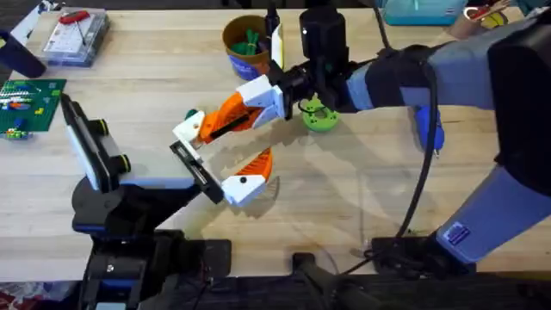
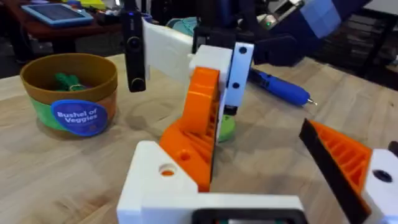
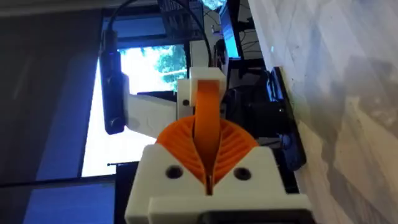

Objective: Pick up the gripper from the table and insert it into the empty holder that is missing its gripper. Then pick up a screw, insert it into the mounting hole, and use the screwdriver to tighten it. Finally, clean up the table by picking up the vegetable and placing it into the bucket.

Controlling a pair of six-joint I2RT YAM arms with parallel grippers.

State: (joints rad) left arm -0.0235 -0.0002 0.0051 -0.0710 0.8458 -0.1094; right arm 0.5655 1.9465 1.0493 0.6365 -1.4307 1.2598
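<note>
Wooden table (image 1: 362, 198) (pale planks) under the right pincer (image 1: 258, 108), which is empty; left pincer's spread unclear.

"Bushel of Veggies" on the bucket's (image 2: 69, 93) blue label (image 2: 78, 116)

overhead: above, looking down | left wrist: low, close | shared: bucket (image 1: 245, 39) (image 2: 69, 93)

The middle of the tabletop (image 1: 344, 198) is crowded: the right gripper (image 1: 225, 125) and the holder (image 1: 196, 170) meet there. Behind them, the bucket (image 1: 245, 45) and a green piece (image 1: 320, 116) narrow the passage. Bare wood is left open at lower right and centre left.
</note>
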